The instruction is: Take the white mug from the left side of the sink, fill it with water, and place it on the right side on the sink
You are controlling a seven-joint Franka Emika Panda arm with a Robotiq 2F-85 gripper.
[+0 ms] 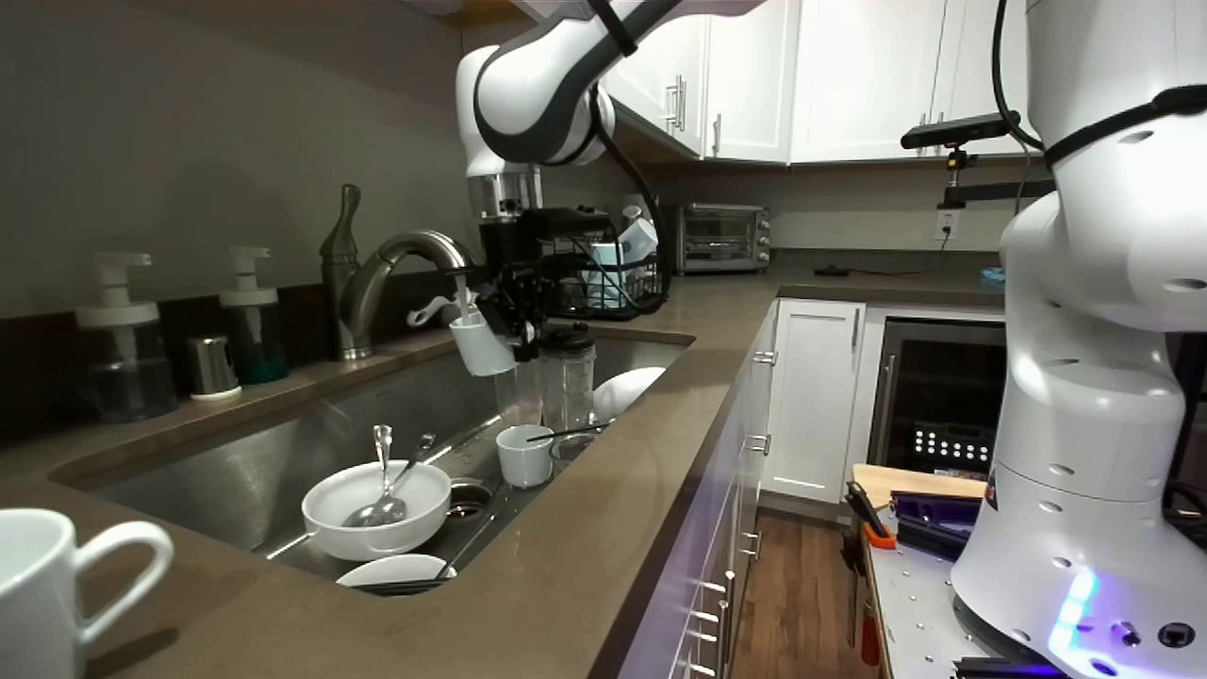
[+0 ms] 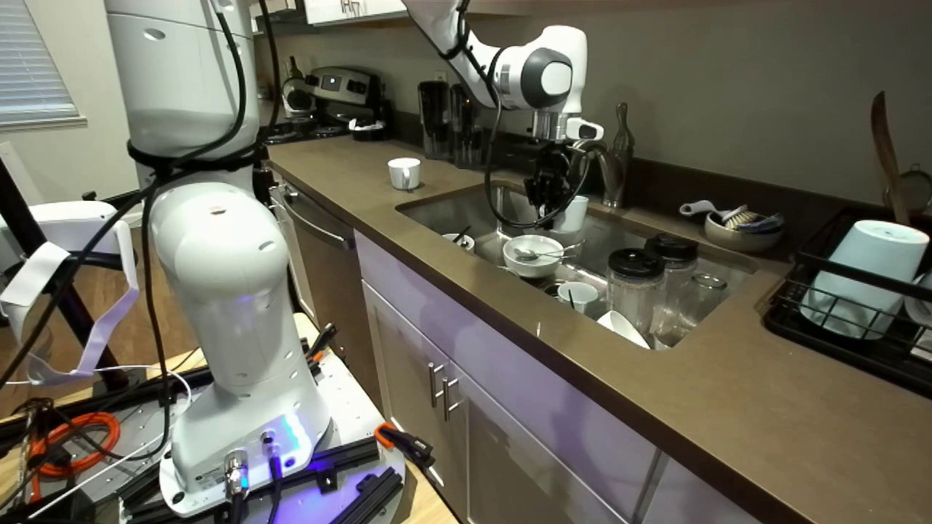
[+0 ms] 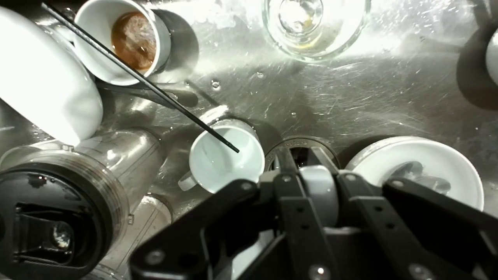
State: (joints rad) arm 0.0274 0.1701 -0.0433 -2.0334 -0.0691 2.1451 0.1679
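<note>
A mug (image 1: 483, 347) is under the faucet (image 1: 363, 289), over the sink (image 1: 283, 451); a bowl (image 1: 354, 534) sits inside; another mug (image 1: 33, 594) stands on the tabletop (image 1: 566, 585).

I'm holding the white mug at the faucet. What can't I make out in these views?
How full the held glossy white ceramic mug is: its wall hides the inside in both exterior views; the black tool covers most of it in the wrist view.
Whether the matching white mug on the grey-brown countertop holds anything: near wall hides its bottom, both exterior views.
Rounded white object, wrist view: mostly cut off by the right edge.
</note>
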